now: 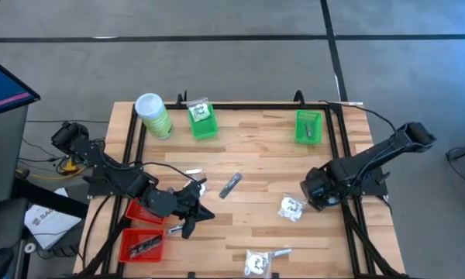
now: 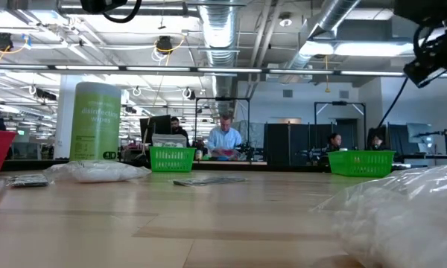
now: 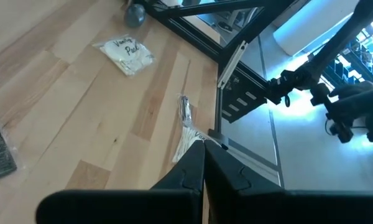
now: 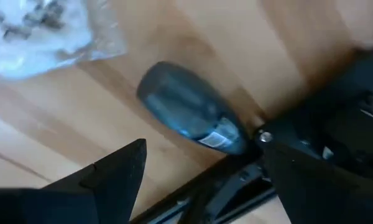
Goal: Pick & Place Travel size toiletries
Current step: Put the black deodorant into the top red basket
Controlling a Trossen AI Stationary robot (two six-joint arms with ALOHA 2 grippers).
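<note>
left claw (image 1: 192,208): clenched, fingers pressed together with nothing between them; high over the tabletop (image 1: 256,147), at its left side
red baskets (image 1: 143,242): two, just beside the left claw on its outer side, at the tabletop's left edge; the nearer-front one holds a few dark pieces
silvery sachet (image 1: 193,172): on the wood just past the left claw, toward the far side
dark grey stick (image 1: 230,185): lying flat, near the left claw, on its inner side toward the tabletop's middle
front packet (image 1: 257,262): white and crinkly, with a slim silvery piece touching it; ahead of the left claw's tips in the left wrist view (image 3: 188,127), by the front edge frame
right claw (image 1: 316,195): released, fingers spread wide, holding nothing; low at the tabletop's right side
dark oval piece (image 4: 189,117): on the wood between the right claw's spread fingers and beyond them, against the black edge frame; not touched
white packet (image 1: 291,208): with black print, just beside the right claw on its inner side; seen blurred in the right wrist view (image 4: 43,34)
green baskets (image 1: 203,121): two at the far edge, well apart from both claws; the left one holds a white packet, the right one (image 1: 308,126) a dark item
light-green canister (image 1: 153,115): white lid, upright, at the far left corner, beside the left green basket
people (image 2: 225,138): several, seated in the room beyond the tabletop
</note>
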